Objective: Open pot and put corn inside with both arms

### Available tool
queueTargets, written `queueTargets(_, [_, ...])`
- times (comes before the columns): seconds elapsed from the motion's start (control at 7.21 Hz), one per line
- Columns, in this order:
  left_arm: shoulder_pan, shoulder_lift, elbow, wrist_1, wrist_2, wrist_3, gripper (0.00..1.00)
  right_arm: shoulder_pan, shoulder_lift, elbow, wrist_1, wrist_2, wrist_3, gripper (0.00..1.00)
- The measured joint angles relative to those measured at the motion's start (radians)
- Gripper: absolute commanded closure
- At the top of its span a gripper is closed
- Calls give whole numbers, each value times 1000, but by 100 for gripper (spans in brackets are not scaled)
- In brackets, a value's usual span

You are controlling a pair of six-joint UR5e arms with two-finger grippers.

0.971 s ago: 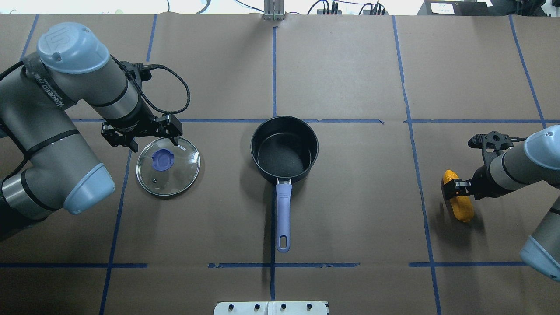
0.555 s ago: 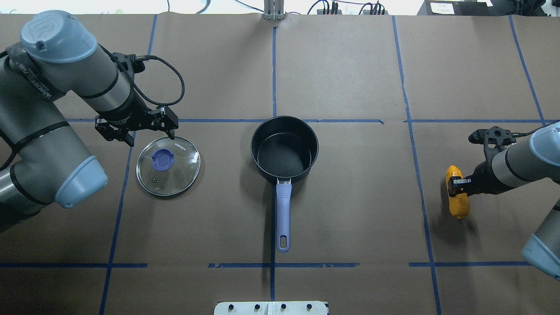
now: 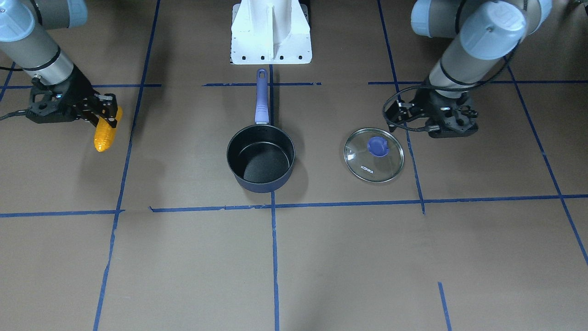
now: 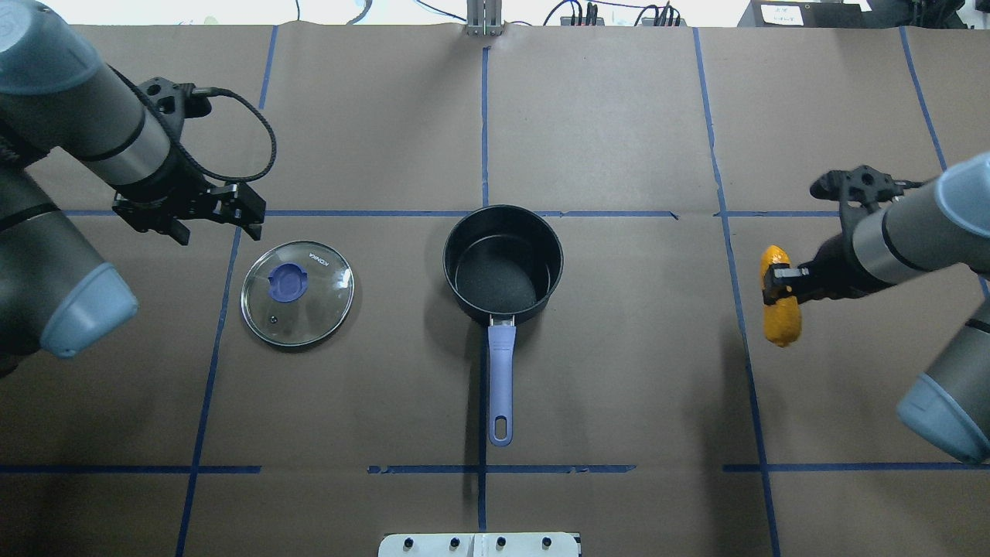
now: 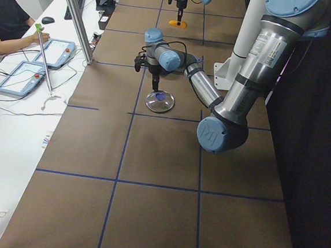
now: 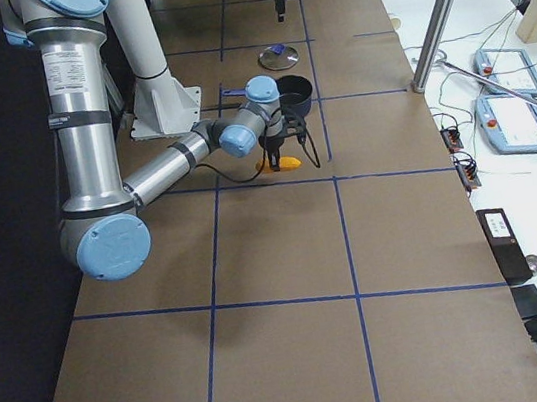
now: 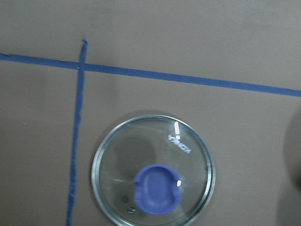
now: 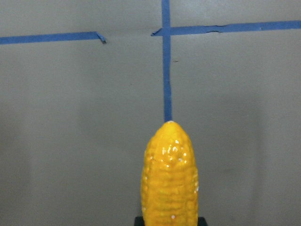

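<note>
The open pot point(image 4: 503, 263) stands at the table's middle with its purple handle point(image 4: 500, 371) pointing toward the robot; it also shows in the front view point(image 3: 261, 158). Its inside is empty. The glass lid point(image 4: 297, 292) lies flat on the table to the pot's left, and the left wrist view shows it too point(image 7: 154, 172). My left gripper point(image 4: 218, 223) is open and empty, above the table just beyond the lid's far-left edge. My right gripper point(image 4: 781, 282) is shut on the corn point(image 4: 777, 309) and holds it off the table, far to the pot's right. The corn fills the right wrist view's lower middle point(image 8: 170, 179).
Blue tape lines divide the brown paper table point(image 4: 619, 116) into squares. The white pedestal base point(image 3: 271, 32) stands behind the pot's handle. Operator tablets and cables point(image 5: 37, 66) lie on a white bench along the table's far side.
My left gripper has drawn back from the lid, up and to the left. My right gripper has lifted the corn and carried it a little farther away and toward the pot.
</note>
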Motion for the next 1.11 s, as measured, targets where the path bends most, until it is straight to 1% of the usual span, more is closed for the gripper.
queueTargets(0.14, [-32, 42, -6, -2, -1, 79, 0, -3, 127, 5, -120, -2, 15, 99])
queueTargets(0.28, [-67, 80, -7, -3, -2, 159, 0, -16, 261, -11, -230, -6, 46, 99])
queueTargets(0.42, [-102, 110, -3, -3, -2, 233, 0, -48, 394, -61, -299, -24, 107, 99])
queueTargets(0.69, [-157, 136, 22, -1, -3, 356, 0, -128, 595, -208, -334, -104, 226, 98])
queueTargets(0.83, [-171, 139, 34, -1, -3, 388, 0, -156, 661, -277, -336, -133, 269, 98])
queueTargets(0.97, [-177, 140, 42, -2, -8, 401, 0, -173, 697, -316, -335, -152, 291, 97])
queueTargets(1.11, [-178, 143, 47, -5, -15, 405, 0, -188, 716, -346, -318, -165, 301, 94])
